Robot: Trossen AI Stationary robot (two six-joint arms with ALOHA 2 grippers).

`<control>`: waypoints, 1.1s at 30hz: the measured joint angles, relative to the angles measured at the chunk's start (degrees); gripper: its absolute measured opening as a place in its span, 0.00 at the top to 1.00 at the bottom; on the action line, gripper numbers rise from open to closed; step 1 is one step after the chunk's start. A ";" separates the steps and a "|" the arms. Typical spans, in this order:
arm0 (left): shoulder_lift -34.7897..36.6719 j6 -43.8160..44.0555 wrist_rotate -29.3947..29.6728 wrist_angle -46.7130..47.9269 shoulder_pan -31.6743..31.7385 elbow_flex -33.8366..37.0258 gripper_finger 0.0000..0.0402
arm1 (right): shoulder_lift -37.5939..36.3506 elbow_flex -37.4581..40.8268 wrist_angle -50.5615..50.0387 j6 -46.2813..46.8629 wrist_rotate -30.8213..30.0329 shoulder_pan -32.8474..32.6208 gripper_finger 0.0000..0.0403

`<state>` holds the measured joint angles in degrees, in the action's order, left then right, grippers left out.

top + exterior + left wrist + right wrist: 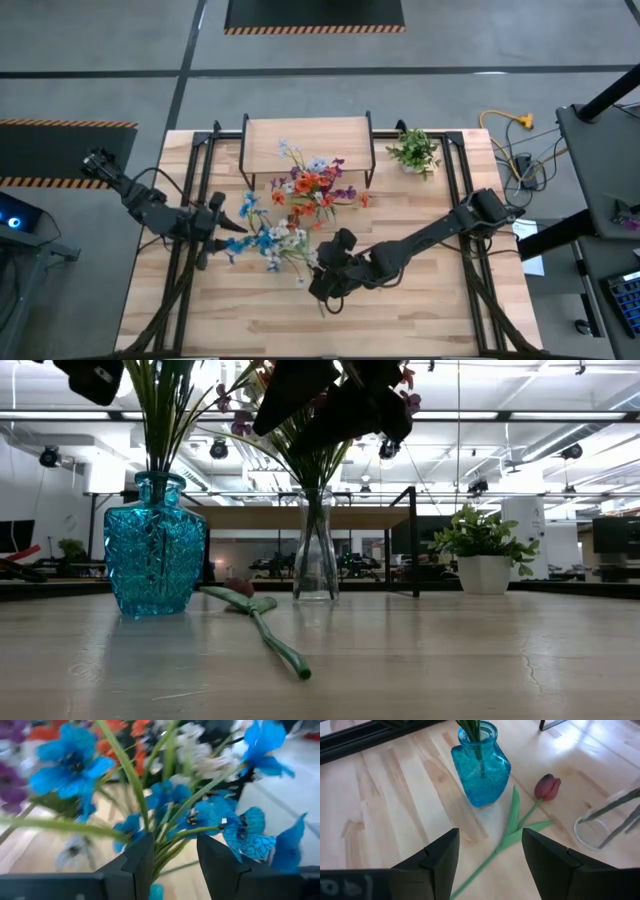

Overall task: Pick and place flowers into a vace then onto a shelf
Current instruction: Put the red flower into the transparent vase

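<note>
A blue glass vase (150, 555) stands on the table holding blue and white flowers (200, 815) on green stems. My left gripper (175, 865) is open high among them, with a bundle of stems (167, 851) beyond its fingertips. A clear vase (315, 550) beside it holds orange, purple and white flowers (315, 190). A single dark red tulip (547, 786) lies flat on the table, its green stem (492, 855) running under my right gripper (490, 855), which hovers open above it. The shelf (307, 140) stands at the far edge. My left gripper has the blue flowers' stems (162, 855) beyond its open fingers, which are to the left of the vase's mouth. As seen from my left wrist, the right finger does not touch them, but I cannot tell whether the left one does.
A small potted green plant (415, 150) stands at the far right, next to the shelf. Black frame rails (190, 200) run along both sides of the table. Bare wood lies along the near edge (400, 320) and to the right.
</note>
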<state>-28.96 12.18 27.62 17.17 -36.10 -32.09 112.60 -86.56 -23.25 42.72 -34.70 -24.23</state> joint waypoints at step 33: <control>21.18 -18.93 -1.66 -34.77 9.00 29.05 0.67 | -0.75 0.00 -0.03 -6.39 0.00 -0.17 0.53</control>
<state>-7.77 -6.76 25.96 -17.60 -27.09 -3.04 111.85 -86.56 -23.27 36.34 -34.70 -24.40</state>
